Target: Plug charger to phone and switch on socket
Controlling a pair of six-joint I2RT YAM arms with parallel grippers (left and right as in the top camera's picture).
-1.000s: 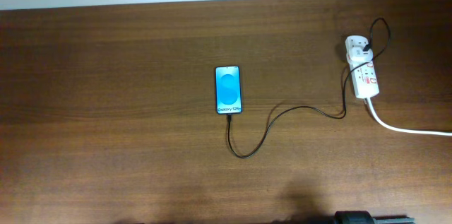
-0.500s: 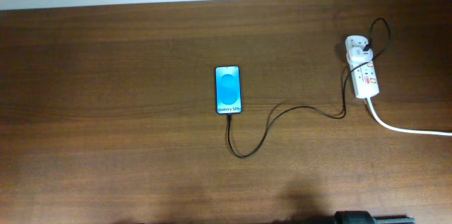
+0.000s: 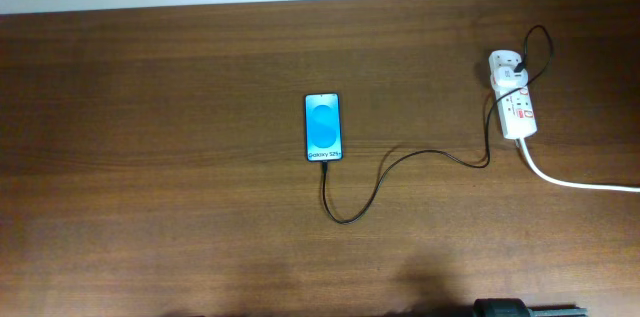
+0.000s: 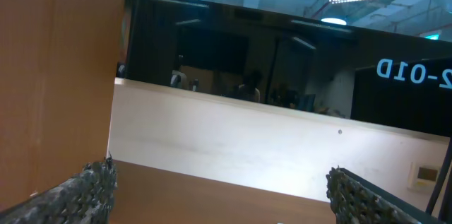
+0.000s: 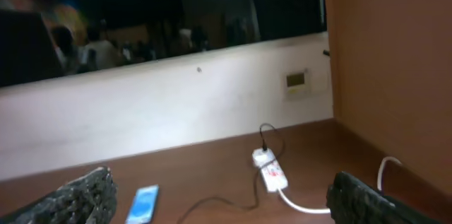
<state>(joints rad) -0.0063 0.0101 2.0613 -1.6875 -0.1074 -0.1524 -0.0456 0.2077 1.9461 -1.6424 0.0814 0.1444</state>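
While left end effector (image 4: pixel 222 185) and right end effector (image 5: pixel 226 190) gape, phone (image 5: pixel 143 203) well ahead

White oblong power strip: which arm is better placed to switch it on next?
Right, probably. The white oblong power strip lies far right in the overhead view, and the right wrist camera sees it ahead, beyond the open right end effector; the left wrist view does not show it at all.

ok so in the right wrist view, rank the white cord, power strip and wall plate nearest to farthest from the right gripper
From the right gripper:
1. white cord, lower right, its near stretch running toward the camera
2. power strip, right of centre, further back
3. wall plate, up on the back wall, farthest
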